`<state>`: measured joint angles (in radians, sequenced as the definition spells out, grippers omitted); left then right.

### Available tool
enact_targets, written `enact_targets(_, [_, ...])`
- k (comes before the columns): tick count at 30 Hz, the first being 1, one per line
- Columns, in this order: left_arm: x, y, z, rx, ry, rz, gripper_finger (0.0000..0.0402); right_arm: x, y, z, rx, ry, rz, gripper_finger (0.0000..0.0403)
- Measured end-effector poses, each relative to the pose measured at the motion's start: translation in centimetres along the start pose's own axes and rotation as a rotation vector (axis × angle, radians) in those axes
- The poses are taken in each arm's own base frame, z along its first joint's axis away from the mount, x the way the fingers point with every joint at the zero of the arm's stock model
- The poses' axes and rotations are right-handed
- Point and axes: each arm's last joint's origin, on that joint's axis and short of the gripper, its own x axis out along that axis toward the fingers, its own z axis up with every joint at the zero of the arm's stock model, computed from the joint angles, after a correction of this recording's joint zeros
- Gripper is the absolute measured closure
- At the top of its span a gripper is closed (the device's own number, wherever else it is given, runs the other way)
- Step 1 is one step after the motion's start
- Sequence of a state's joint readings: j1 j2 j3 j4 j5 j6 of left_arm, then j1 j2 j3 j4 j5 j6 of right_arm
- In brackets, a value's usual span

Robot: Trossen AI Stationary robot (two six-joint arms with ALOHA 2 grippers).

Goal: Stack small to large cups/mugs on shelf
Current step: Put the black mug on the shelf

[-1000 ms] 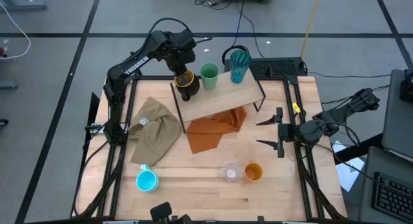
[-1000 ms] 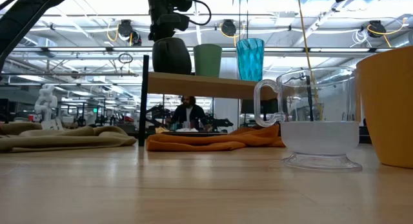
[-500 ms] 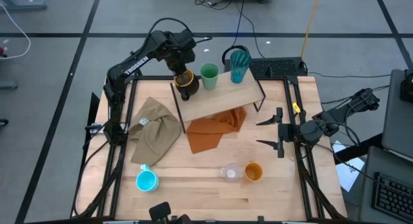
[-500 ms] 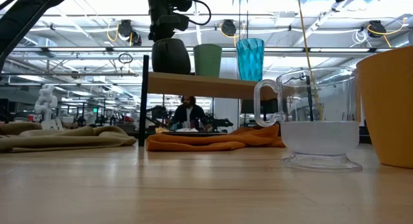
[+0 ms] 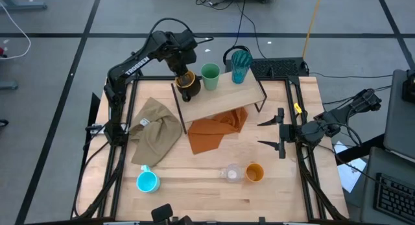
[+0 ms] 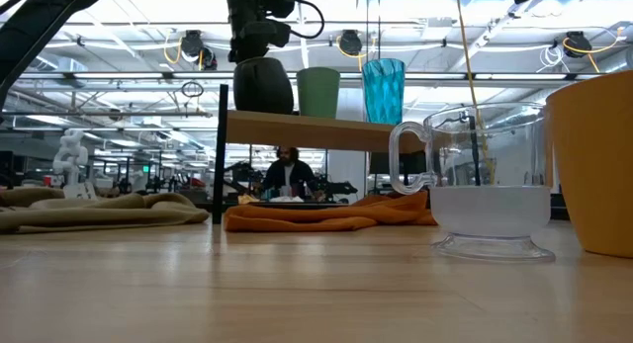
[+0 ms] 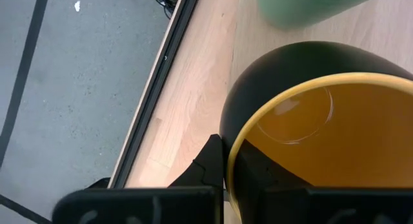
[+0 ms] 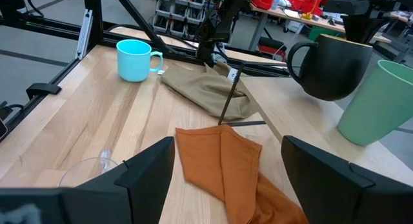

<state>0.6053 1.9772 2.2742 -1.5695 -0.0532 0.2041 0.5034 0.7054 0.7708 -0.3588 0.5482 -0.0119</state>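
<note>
Black and yellow-lined, the mug (image 5: 187, 84) sits at the shelf's (image 5: 224, 95) end beside the green cup (image 5: 210, 76), extending a row by size. Left pincer (image 5: 184, 73) reaches down from above, clamped on its rim. Right pincer (image 5: 275, 133) waits spread wide over the tabletop (image 5: 194, 176).

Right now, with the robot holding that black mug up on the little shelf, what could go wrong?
The left tool pinches the rim of the black mug, which sits near the shelf end; a sideways tug while letting go might tip it off. The green cup stands close beside it, so a swing could bump it.
</note>
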Motion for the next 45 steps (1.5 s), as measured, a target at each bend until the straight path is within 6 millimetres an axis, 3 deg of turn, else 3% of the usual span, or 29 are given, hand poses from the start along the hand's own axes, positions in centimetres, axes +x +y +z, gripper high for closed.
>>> enact_targets(7, [1.4, -0.1, -0.4, -0.001, 0.058, 0.003, 0.039, 0.0, 0.0, 0.0, 0.0, 0.0, 0.0, 0.0129])
enact_targets(31, [0.8, -0.3, -0.7, 0.008, 0.057, 0.017, 0.039, 0.0, 0.0, 0.0, 0.0, -0.001, 0.0, 0.0129])
enact_targets(45, [0.7, -0.6, -0.6, 0.005, 0.052, 0.012, 0.0357, 0.0, 0.0, 0.0, -0.003, -0.001, 0.0, 0.0129])
